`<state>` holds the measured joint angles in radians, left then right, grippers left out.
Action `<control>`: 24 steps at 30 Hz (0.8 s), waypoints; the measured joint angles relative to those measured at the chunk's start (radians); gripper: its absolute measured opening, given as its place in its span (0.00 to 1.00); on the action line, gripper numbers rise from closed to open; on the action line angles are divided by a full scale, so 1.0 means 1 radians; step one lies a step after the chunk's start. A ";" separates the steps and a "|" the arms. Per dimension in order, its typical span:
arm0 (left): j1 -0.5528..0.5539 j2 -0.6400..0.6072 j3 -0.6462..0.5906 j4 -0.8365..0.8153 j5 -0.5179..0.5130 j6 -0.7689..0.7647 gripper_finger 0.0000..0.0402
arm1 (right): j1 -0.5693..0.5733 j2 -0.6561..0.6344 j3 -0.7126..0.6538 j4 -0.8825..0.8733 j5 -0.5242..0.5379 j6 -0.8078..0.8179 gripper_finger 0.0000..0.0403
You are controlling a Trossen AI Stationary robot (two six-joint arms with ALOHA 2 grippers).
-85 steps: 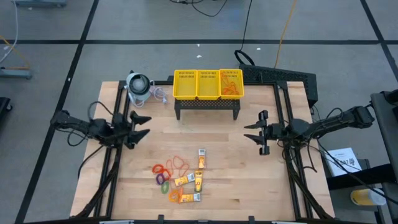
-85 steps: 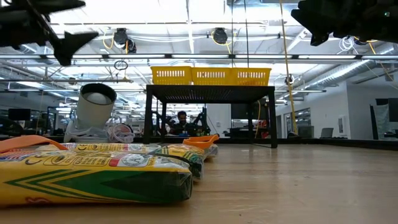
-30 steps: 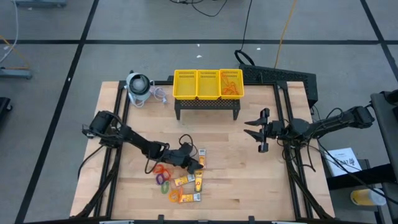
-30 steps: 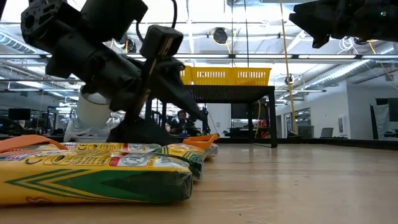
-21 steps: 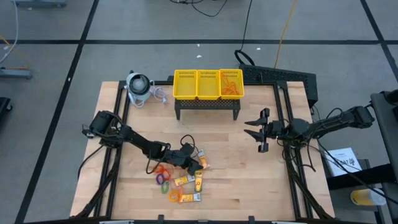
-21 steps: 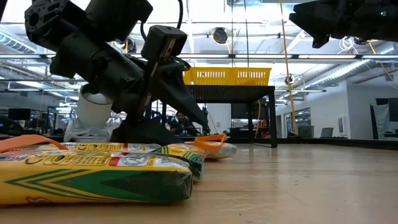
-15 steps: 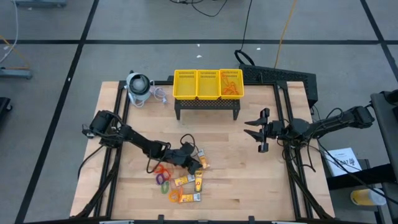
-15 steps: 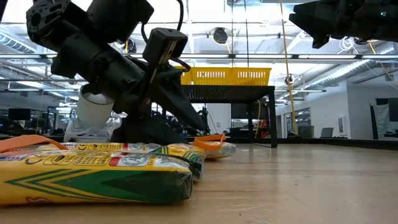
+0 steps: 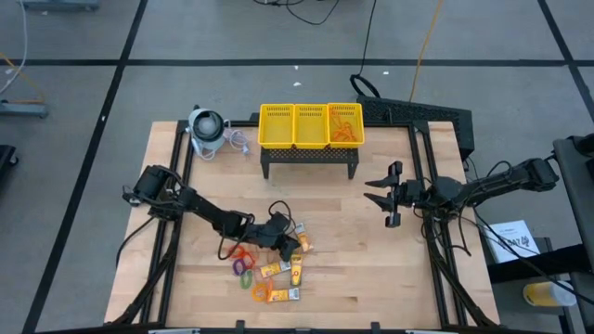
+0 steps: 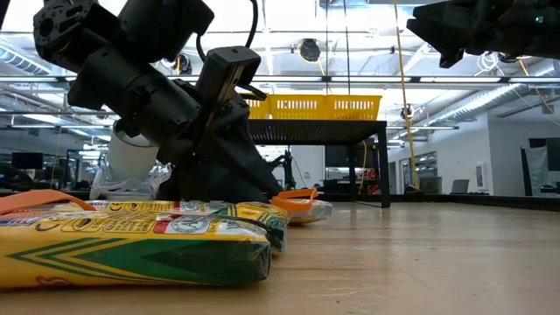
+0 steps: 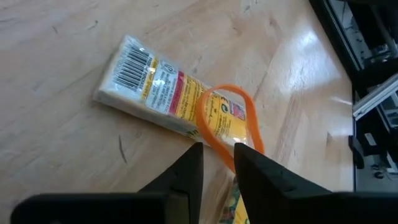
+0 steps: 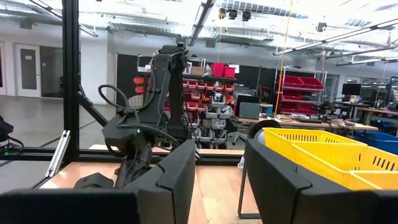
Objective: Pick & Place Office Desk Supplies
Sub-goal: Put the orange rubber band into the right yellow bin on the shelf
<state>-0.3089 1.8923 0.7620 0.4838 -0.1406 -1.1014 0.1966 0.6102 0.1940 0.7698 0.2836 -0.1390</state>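
Surface: wooden tabletop, with the supplies clustered near its front centre.
Thing about to be grasped: orange rubber band, a thin loop draped over one end of a yellow-orange packet that lies flat on the wood.
Loop's lie: its long axis runs away from the fingertips, and its near end passes right between them.
Left gripper: down at the table, fingers drawn close with only a narrow gap, not yet pinching the near strand of the loop as far as I can judge.
Nearer arm: the left by far; it reaches straight into the pile.
Right gripper: waits well apart on the right, fingers spread, nothing in them.
Destination: yellow three-compartment basket at the back, orange bands already in its right bin.
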 joint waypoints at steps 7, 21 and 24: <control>-0.006 0.000 -0.002 0.026 -0.027 -0.057 0.40 | 0.000 0.000 0.000 0.000 0.000 0.000 0.32; -0.019 0.000 -0.001 0.041 0.019 -0.112 0.54 | 0.000 0.000 0.000 0.001 0.000 0.000 0.32; -0.024 0.000 0.002 0.045 0.021 -0.111 0.52 | 0.000 0.000 0.000 0.001 0.000 0.000 0.32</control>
<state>-0.3330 1.8927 0.7639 0.5288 -0.1200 -1.2128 0.1967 0.6102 0.1940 0.7704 0.2836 -0.1389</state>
